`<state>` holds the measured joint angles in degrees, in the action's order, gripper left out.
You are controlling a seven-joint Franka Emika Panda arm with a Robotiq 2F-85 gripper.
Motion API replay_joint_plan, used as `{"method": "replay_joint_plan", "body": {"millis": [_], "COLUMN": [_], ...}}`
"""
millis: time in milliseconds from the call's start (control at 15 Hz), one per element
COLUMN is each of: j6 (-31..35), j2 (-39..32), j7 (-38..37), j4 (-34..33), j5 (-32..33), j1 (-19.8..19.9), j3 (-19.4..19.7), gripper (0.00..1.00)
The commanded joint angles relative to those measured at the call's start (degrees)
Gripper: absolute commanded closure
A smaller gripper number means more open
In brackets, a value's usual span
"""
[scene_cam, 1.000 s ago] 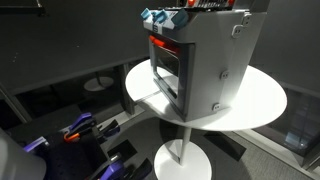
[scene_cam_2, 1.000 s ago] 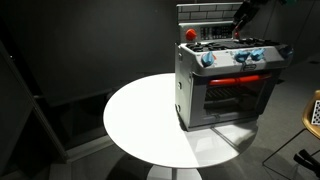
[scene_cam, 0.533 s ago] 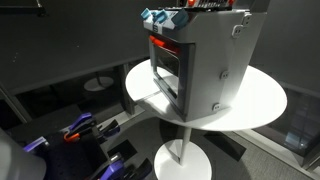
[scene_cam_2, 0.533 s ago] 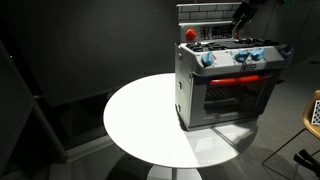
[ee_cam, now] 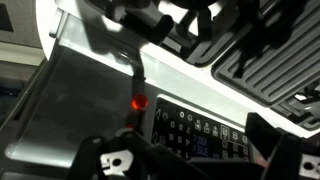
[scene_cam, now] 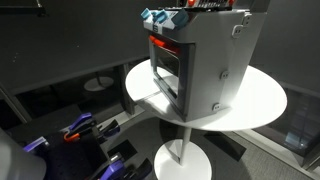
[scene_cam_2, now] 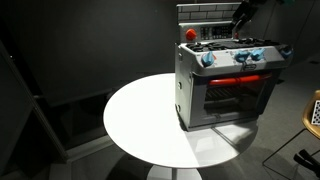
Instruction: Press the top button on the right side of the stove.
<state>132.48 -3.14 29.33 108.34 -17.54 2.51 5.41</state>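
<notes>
The stove (scene_cam: 212, 70) is a boxy grey metal toy oven with a red-orange handle and a dark glass door. It stands on a round white table (scene_cam: 262, 100) and shows in both exterior views (scene_cam_2: 226, 92). Blue knobs (scene_cam_2: 207, 59) and a red knob (scene_cam_2: 190, 34) sit along its top. My gripper (scene_cam_2: 243, 14) hovers over the stove's back top, near the red knob. In the wrist view the gripper (ee_cam: 200, 152) is open over a dark button panel (ee_cam: 195, 128), with the red knob (ee_cam: 138, 101) beside it. It holds nothing.
Black burner grates (ee_cam: 265, 60) fill the stove top near the panel. The white table (scene_cam_2: 140, 120) extends well in front of the stove. Dark curtains surround the scene. Clamps with purple and orange parts (scene_cam: 75, 130) sit on a black stand beside the table.
</notes>
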Motion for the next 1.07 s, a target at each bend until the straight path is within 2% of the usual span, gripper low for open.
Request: {"method": "replay_joint_plan", "body": {"millis": [0,133,600,1000], "j6": [-3.5,-6.1,-14.1,-23.3], "j2": [1.5,2.6,7.4,12.3], "j7": [0.0,-1.2,-8.1,-11.4], "j4": [-0.4,0.2,1.7,3.0], "j5": [0.3,1.5,12.1,13.4], "j1": [1.4,1.6,2.7,3.0], "j3": [-0.5,-0.2,0.6,1.6], "gripper": [0.00,0.00,0.00,0.00]}}
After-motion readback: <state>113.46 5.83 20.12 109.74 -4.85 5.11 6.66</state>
